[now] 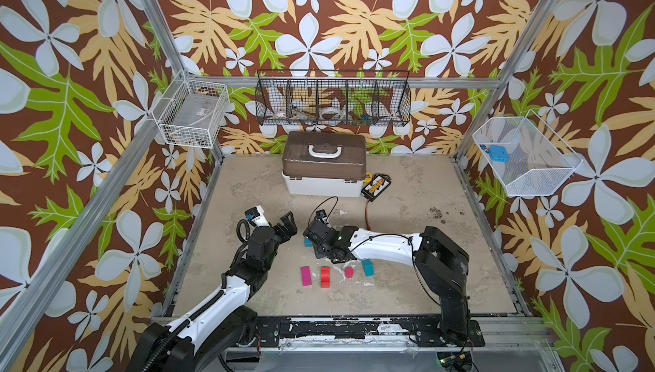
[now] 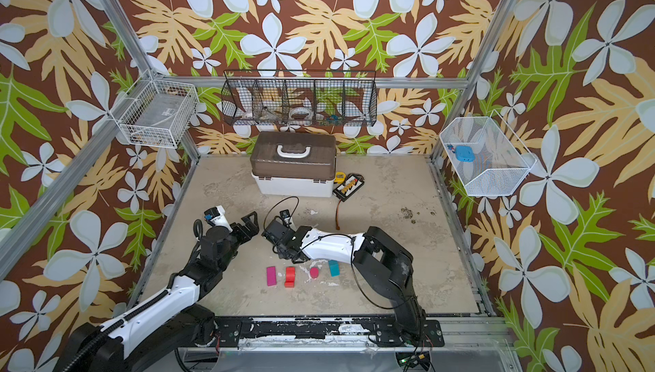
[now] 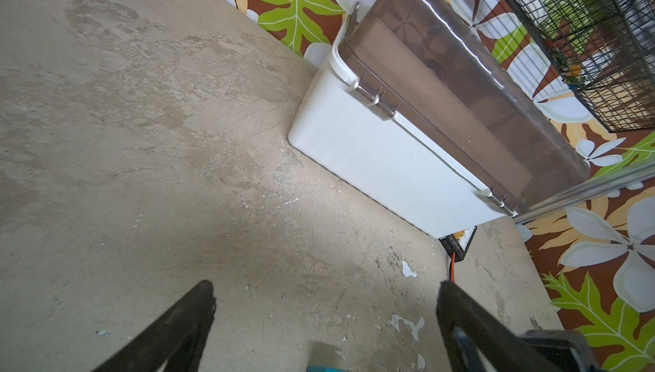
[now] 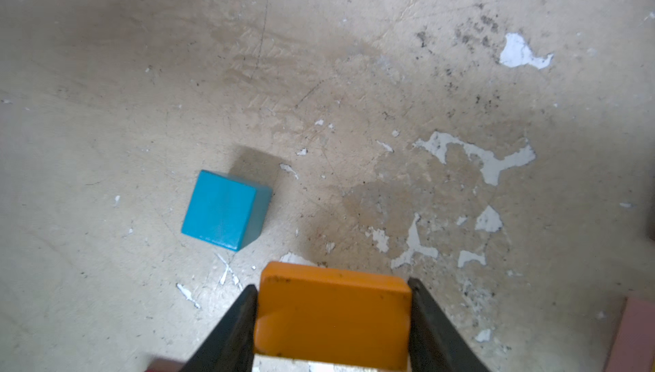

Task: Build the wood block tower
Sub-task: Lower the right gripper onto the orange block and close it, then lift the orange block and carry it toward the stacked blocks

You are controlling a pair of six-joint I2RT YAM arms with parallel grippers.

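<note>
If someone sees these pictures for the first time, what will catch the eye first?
The loud flower wallpaper on every wall comes first. Then, near the table's front, a row: magenta bar, red block, pink cylinder, teal block. In the right wrist view, the right gripper grips an orange block, a teal cube lying nearby.

Box (image 1: 323, 171) at back, pack (image 1: 377, 185) just right, wood blocks (image 1: 325, 276) in front

Probably a lab test cell was shown: a scuffed beige tabletop (image 1: 248, 189) was enclosed by silver aluminium framing (image 1: 453, 83) and flower-patterned brown panels (image 1: 319, 5) hung with wire baskets (image 1: 333, 99).
</note>
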